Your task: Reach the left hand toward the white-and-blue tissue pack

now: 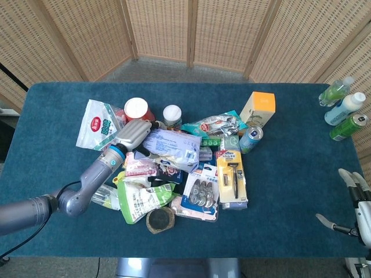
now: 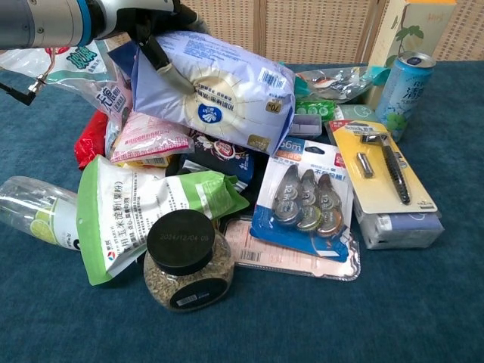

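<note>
The white-and-blue tissue pack (image 1: pixel 173 147) (image 2: pixel 219 91) lies tilted on top of the pile in the middle of the table. My left hand (image 1: pixel 133 133) (image 2: pixel 151 19) lies over the pack's left end, with its fingers curled over the far edge. The thumb (image 2: pixel 163 66) presses against the pack's near face. I see a closed grip around the pack. My right hand (image 1: pixel 358 209) rests far off at the table's near right corner, with its fingers apart and nothing in it.
Around the pack lie a white-and-red bag (image 1: pixel 95 124), a green pouch (image 2: pixel 144 204), a black-lidded jar (image 2: pixel 185 261), a correction-tape card (image 2: pixel 306 200), a razor card (image 2: pixel 382 170) and a can (image 2: pixel 401 83). Bottles (image 1: pixel 345 107) stand at the far right edge.
</note>
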`<state>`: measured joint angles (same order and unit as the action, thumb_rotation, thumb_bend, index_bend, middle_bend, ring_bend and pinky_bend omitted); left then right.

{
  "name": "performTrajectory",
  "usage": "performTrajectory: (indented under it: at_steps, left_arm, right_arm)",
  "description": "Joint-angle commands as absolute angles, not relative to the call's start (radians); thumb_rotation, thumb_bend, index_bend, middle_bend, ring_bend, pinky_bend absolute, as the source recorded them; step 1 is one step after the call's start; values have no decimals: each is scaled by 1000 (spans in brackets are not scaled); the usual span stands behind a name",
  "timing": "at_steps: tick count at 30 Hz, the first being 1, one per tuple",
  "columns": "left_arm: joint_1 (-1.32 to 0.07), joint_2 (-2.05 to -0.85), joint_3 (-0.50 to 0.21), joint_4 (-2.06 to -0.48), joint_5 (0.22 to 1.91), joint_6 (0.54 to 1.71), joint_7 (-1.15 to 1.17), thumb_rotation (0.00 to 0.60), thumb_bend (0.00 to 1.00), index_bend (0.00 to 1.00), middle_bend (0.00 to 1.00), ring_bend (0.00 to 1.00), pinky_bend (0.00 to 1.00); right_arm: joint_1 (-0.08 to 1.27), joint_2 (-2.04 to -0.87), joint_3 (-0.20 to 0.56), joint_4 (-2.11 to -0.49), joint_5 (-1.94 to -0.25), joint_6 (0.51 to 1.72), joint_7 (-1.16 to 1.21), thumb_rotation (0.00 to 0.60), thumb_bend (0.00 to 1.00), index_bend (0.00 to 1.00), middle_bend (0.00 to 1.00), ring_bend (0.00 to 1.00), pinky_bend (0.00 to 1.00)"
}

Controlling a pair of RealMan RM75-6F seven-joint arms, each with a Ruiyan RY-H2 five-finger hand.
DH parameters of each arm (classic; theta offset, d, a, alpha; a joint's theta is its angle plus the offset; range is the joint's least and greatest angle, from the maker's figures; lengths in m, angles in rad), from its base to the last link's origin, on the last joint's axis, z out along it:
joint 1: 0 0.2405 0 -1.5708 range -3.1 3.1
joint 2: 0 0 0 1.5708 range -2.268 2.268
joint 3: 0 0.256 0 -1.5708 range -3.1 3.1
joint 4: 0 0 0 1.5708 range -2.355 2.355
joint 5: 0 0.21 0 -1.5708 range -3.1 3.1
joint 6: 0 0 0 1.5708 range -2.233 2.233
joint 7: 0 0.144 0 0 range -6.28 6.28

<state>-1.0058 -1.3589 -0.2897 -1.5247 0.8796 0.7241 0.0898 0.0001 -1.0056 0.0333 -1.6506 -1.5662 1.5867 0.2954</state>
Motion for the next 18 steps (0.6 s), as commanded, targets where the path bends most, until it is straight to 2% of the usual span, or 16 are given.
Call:
performTrajectory:
  at_steps: [1,7,18]
  left_arm:
    - [-983,-1360,-305,-1532,908,765,55,600,556,780,717,838,856]
    - [-905,-1311,-335,-1585,990,852,-67,600,550,776,717,830,863]
    - [-689,-1123,-373,-1801,1283,1109,-404,600,535,744,700,826,855]
  right_arm:
    - [-2,-1007,35,-1647,-1562,1587,300,493,73,25,114,0,166]
    - [2,-1009,39,-1640,-1550,1571,311,493,72,25,114,0,166]
    - [25,-1056,40,-1607,-1538,1520,320,497,72,25,114,0,166]
